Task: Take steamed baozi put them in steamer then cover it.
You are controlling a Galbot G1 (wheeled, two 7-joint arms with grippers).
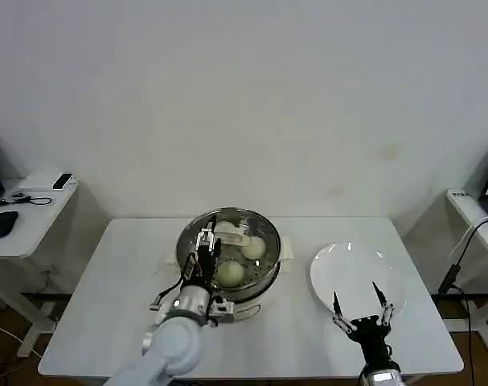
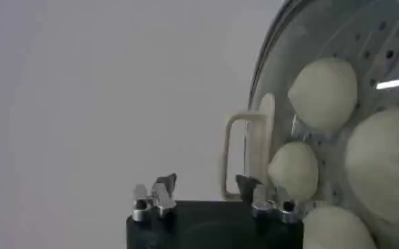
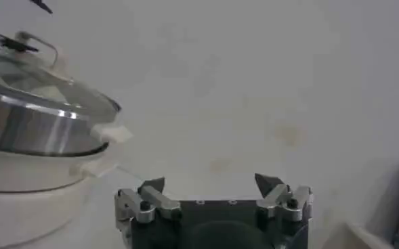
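Observation:
The steel steamer (image 1: pixel 227 256) stands on its white base at the table's middle. A glass lid (image 3: pixel 47 84) with a white loop handle (image 2: pixel 245 152) lies over it. Through the glass I see several pale baozi (image 2: pixel 324 91), (image 2: pixel 294 169), (image 2: pixel 382 162) on the perforated tray, and baozi (image 1: pixel 253 247), (image 1: pixel 230 273) in the head view. My left gripper (image 1: pixel 207 238) hovers over the steamer's left side. This left gripper (image 2: pixel 206 181) is open, with the handle just beside one finger and nothing held. My right gripper (image 1: pixel 360 304) is open by the plate's near edge, and the right gripper (image 3: pixel 209 181) holds nothing.
A flat white plate (image 1: pixel 352 265) lies to the right of the steamer. Small side tables stand off both ends, the left one (image 1: pixel 22 205) with a mouse and cables. The white wall is close behind the table.

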